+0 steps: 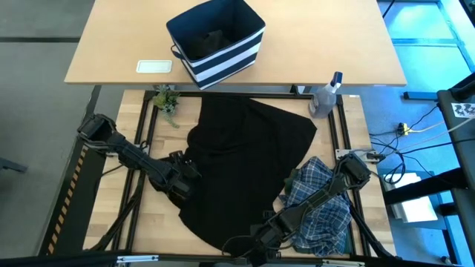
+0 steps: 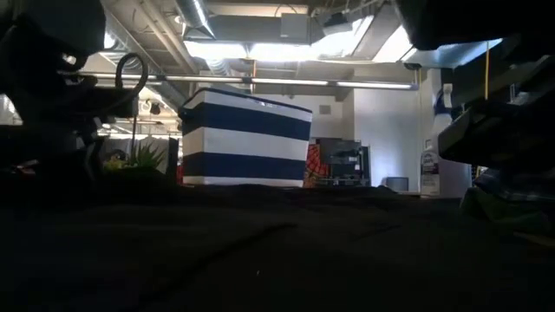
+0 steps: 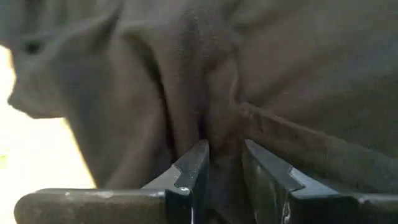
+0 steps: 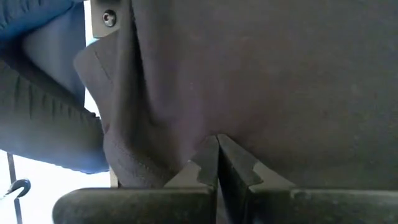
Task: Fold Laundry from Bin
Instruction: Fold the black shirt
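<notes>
So you're still early on this one. The big black cloth garment lies spread but rumpled across the wooden tabletop, not folded yet. The blue-and-white plaid shirt sits bunched at its right edge, waiting. The navy fabric bin with white stripes stands at the far side with something dark still inside. Your left gripper has its fingers parted at a fold at the garment's left edge; your right gripper is clamped tight on its near hem.
</notes>
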`<state>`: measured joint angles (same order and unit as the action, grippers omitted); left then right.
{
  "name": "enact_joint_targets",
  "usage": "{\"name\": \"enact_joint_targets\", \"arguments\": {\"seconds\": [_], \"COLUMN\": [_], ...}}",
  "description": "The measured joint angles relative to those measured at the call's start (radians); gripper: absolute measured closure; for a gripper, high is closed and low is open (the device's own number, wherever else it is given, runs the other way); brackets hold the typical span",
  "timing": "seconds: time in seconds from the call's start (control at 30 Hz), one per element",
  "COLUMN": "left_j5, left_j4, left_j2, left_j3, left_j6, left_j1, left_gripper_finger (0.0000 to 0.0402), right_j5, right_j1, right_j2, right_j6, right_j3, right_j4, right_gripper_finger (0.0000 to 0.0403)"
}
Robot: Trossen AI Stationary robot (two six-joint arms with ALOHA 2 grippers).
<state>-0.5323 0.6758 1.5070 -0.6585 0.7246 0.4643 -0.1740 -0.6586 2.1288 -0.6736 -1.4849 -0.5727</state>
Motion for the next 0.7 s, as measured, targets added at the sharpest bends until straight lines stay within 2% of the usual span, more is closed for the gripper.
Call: {"name": "enact_joint_targets", "arguments": {"seconds": [0.37, 0.57, 0.63, 0.7], "left_j5": [-0.049, -0.082, -0.079, -0.085], "left_j4": [0.553, 0.863, 0.907, 0.88], "left_j2": [-0.001, -0.003, -0.004, -0.015], "left_j3": [-0.179, -0.234, -0.237, -0.237], "left_j6": [0.22, 0.424, 0.478, 0.457], "left_j1": [0.001, -0.002, -0.002, -0.002], "left_gripper_finger": [0.0308, 0.0308, 0.0308, 0.0308], "right_j5": [-0.043, -0.047, -0.047, -0.047], "right_j1": [-0.002, -0.002, -0.002, -0.002], "right_j2": [0.001, 0.002, 0.002, 0.002], "right_j6": [-0.003, -0.003, -0.003, -0.003], "right_j3": [0.0, 0.0, 0.0, 0.0], "right_j4": [-0.005, -0.005, -0.005, -0.005], "right_gripper_finger": [0.0395, 0.0395, 0.0395, 0.0395]}}
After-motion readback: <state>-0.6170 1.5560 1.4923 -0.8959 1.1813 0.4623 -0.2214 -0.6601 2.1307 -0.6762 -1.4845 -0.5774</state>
